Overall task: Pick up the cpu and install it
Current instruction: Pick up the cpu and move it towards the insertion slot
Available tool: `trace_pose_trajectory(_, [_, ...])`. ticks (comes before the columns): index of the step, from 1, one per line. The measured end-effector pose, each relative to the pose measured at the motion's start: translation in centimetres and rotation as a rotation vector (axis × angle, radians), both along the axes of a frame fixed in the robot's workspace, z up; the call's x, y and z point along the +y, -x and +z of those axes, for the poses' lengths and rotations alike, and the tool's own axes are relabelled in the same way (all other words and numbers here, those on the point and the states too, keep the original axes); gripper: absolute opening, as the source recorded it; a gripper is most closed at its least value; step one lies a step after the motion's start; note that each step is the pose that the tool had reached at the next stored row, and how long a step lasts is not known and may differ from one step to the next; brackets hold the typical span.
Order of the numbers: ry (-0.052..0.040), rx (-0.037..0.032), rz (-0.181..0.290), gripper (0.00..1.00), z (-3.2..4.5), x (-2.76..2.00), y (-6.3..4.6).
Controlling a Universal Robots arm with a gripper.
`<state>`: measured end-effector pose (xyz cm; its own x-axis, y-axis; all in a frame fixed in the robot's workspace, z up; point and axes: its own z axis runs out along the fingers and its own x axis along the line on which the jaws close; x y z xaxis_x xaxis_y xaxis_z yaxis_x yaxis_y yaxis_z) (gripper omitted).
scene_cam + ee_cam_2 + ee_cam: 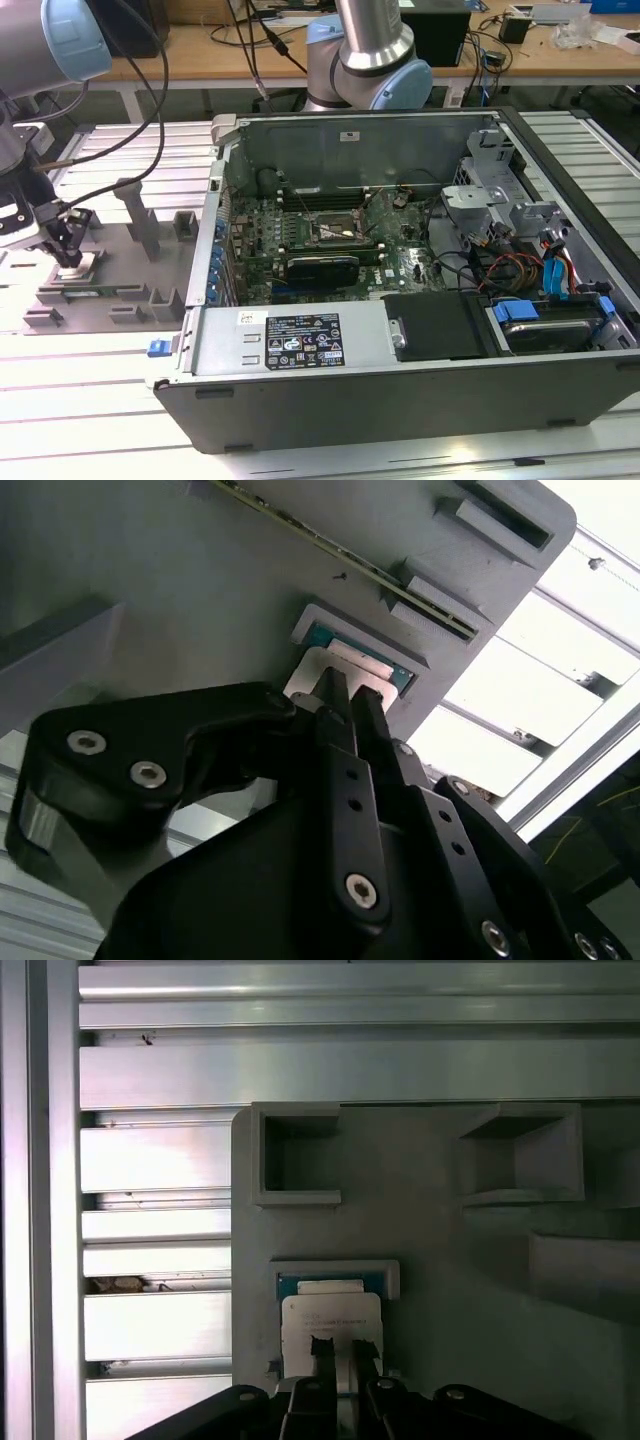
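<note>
The cpu (330, 1312), a flat silver square with a blue-green rim, lies in a raised pocket of the grey fixture plate (430, 1220). It also appears in the second wrist view as the cpu (308, 672). My gripper (342, 1352) hangs right over its silver top, black fingers nearly together with only a slit between them. I cannot tell whether the tips touch the chip. At the exterior view's left, my gripper (68, 256) points down at that pocket. The motherboard's socket (335, 232) sits open inside the computer case.
The open computer case (400, 345) lies at the exterior view's middle and right, its walls standing high around the board. Grey posts and blocks (140, 225) rise from the fixture between the gripper and the case. Cables (140, 110) trail from the arm.
</note>
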<state>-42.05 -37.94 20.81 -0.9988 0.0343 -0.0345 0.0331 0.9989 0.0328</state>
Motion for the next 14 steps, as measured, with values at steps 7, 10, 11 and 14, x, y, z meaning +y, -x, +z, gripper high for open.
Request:
trace_pose_trajectory(7, [0.0000,0.0000,0.000,0.60,0.00,0.00,0.00])
trace_pose_trajectory(10, [0.0000,0.0000,0.000,0.66,0.00,0.00,0.00])
trace_pose_trajectory(11, [-0.0003,-0.0003,0.000,0.66,-0.07,0.00,0.00])
trace_pose_trajectory(14, [-0.0002,-0.0001,0.001,0.66,-0.40,0.08,0.00])
